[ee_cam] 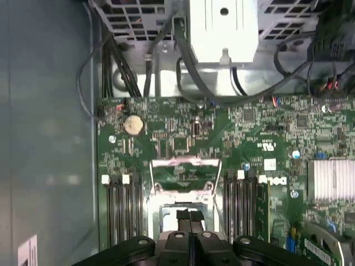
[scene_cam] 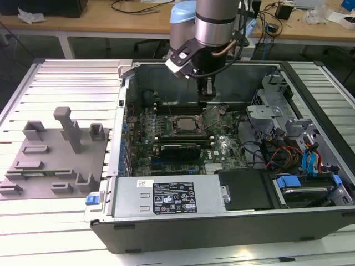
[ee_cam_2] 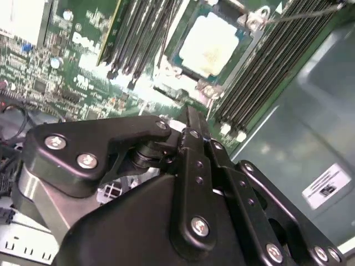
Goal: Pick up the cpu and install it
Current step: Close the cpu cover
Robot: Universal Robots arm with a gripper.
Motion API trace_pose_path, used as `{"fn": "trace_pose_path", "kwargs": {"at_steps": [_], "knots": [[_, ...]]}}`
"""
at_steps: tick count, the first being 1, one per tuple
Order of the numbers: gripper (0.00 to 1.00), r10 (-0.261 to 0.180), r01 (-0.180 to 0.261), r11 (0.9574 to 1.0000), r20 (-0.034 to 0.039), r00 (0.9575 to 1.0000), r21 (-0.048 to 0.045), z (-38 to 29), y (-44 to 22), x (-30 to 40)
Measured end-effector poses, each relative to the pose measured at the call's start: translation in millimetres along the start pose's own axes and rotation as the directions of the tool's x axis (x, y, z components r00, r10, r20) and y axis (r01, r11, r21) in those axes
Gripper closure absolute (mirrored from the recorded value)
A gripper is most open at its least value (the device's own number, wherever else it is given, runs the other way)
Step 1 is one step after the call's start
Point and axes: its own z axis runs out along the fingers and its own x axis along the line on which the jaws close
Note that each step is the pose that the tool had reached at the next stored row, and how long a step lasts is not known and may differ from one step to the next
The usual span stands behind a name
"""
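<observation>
Closest in both wrist views is my own pincer (ee_cam: pixel 190 219): black links and screws, the two fingertips pressed together, with nothing I can see between them. I am not holding the cpu (ee_cam_2: pixel 208 47). It lies flat in the socket (ee_cam_2: pixel 250 22) on the board (ee_cam: pixel 183 138), pale metal top up with a green rim around it. In the second wrist view a strip of board shows between it and my links. The socket's metal flap (ee_cam: pixel 186 169) stands open, and a thin lever (ee_cam_2: pixel 310 13) runs off beside the socket. Dark memory slots (ee_cam: pixel 125 213) flank the socket on both sides. Beyond the flap I see a coin cell (ee_cam: pixel 133 124) and a finned heatsink (ee_cam: pixel 331 177), with black cables (ee_cam: pixel 191 72) hanging past the board's edge.

In the exterior view I hang inside the open case (scene_cam: pixel 194 233), at about 1 o'clock from the socket and just above the board. The power supply (scene_cam: pixel 172 197) sits at 6 o'clock from the socket, against the case wall. Drive bays with blue tabs (scene_cam: pixel 288 181) lie at 4 o'clock. Outside the case, at 9 o'clock, a grey tray (scene_cam: pixel 55 160) with upright posts rests on the slatted table (scene_cam: pixel 50 227).
</observation>
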Motion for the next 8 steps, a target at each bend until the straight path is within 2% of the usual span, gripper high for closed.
{"fn": "trace_pose_path", "kwargs": {"at_steps": [1,8], "knots": [[0.89,0.000,0.000,1.0000,0.0000,1.0000,0.0000,0.3,16.3,0.4],[0.89,0.000,0.000,1.0000,0.0001,1.0000,0.0000,0.6,33.4,0.8]]}}
